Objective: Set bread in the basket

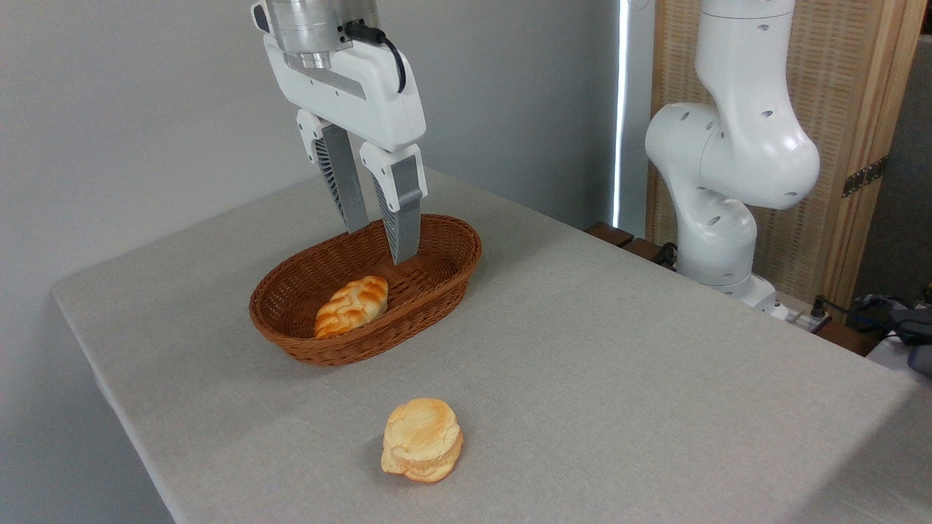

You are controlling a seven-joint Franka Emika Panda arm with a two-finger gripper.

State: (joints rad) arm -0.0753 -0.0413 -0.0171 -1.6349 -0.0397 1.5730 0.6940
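A braided orange-brown loaf (pixel 352 306) lies left of centre in the frame, tilted with its higher end toward the upper right. The tabletop (pixel 619 364) is covered in pale grey cloth and fills the lower frame. A plain grey wall (pixel 131 109) fills the upper left. At upper right stands a wooden screen (pixel 848 87) with woven panels; dark cables (pixel 885 313) lie at the right edge.

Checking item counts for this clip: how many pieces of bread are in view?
2. The round bun lies on the table in front of the basket. The braided loaf lies inside the basket, below the empty gripper. None seems hidden.
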